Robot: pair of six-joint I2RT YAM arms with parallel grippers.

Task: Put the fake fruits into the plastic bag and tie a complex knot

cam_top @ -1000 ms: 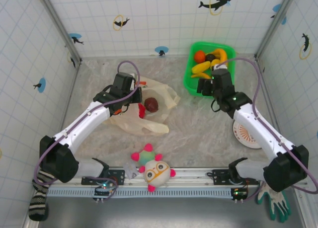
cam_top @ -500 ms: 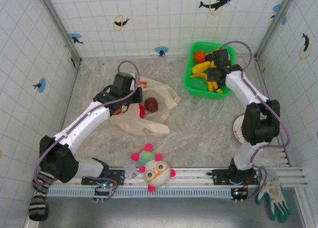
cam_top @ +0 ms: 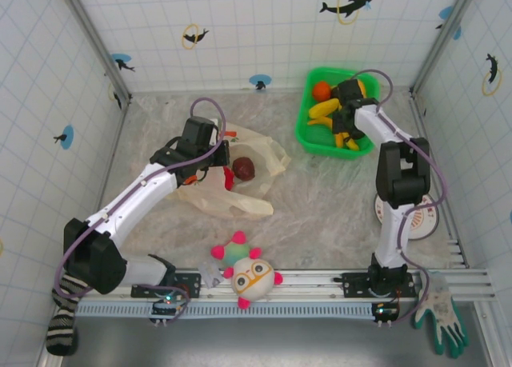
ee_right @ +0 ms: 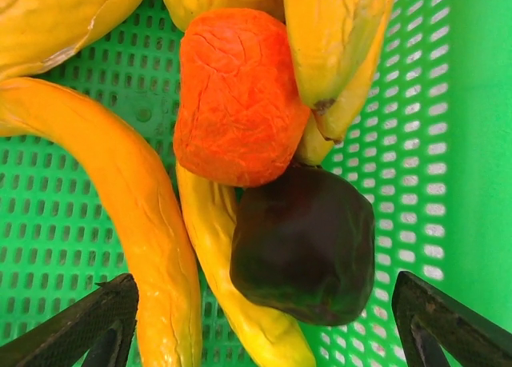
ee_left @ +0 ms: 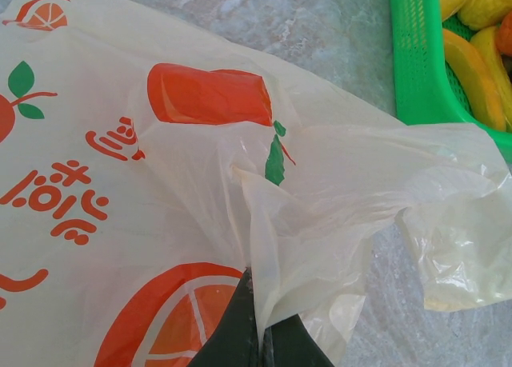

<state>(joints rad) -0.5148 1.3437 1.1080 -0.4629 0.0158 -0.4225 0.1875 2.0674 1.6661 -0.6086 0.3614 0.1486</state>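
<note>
Top external view: the plastic bag [cam_top: 260, 155] lies crumpled on the table [cam_top: 320, 207], left of centre. A dark fruit [cam_top: 244, 169] and a red fruit [cam_top: 228, 177] show among its folds. The other fake fruits [cam_top: 330, 109] sit in the green basket [cam_top: 304, 133] by the far wall, right of centre, close to the bag. The left gripper [cam_top: 214, 161] rests at the bag's far-left part, and from above the wrist hides the exact hold.

The left wrist view makes that hold plain. The left gripper [ee_left: 258, 335] has its two dark fingers pressed together on a raised fold of the pale, orange-printed plastic bag [ee_left: 184, 167]. The basket's rim [ee_left: 412, 55] lies beyond the bag.

From above, the right gripper [cam_top: 346, 133] hangs down inside the basket among the bananas [cam_top: 324, 109], near an orange fruit [cam_top: 321, 89]. The spread of its jaws cannot be told there. The right wrist view settles this: the right gripper [ee_right: 264, 303] stands wide, and its fingertips [ee_right: 96, 323] touch nothing. Between them lie a dark purple fruit [ee_right: 308, 243], a wrinkled orange fruit [ee_right: 236, 99] touching it, and curved bananas [ee_right: 136, 215] on the green mesh floor [ee_right: 480, 103].

Along the near edge, the top view shows a plush ball [cam_top: 252, 275] between the arm bases, a glove [cam_top: 442, 319] at the right and a striped sock [cam_top: 58, 323] at the left.
</note>
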